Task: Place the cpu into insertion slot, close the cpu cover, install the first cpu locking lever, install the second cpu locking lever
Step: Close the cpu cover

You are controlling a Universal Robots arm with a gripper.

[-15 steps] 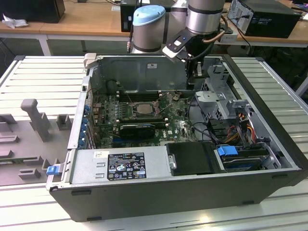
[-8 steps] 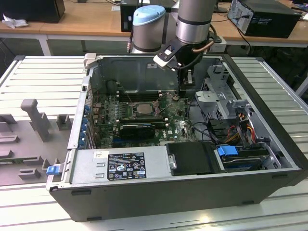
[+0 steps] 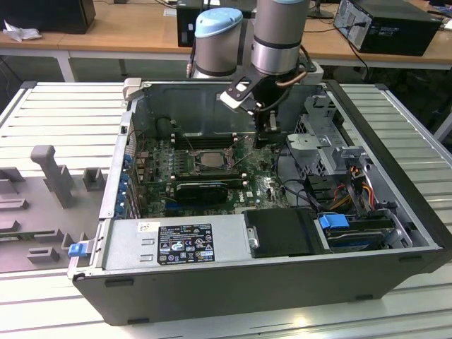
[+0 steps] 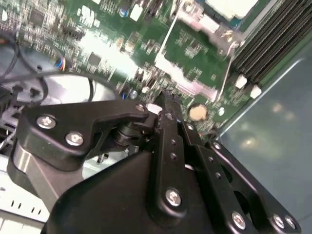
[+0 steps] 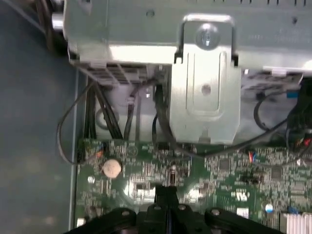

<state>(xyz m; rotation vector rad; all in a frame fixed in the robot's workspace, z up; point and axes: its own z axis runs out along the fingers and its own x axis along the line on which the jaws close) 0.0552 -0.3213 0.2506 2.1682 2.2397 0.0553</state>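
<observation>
Gripper (image 3: 267, 135), black fingers (image 5: 165, 195) pressed together, nothing visible between them, tips low over green motherboard (image 3: 263, 186), round coin cell (image 5: 111, 167) just beside, insertion slot (image 3: 210, 159) near, toward the exterior view's left, apart from the tips.

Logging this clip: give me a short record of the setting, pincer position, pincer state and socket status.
setting: open computer case lying on a slatted table
pincer position: pincer low over the green motherboard, to the exterior view's right of the insertion slot
pincer state: fingers together, nothing seen held
nearest landmark: coin cell
slot contents: cannot tell
</observation>
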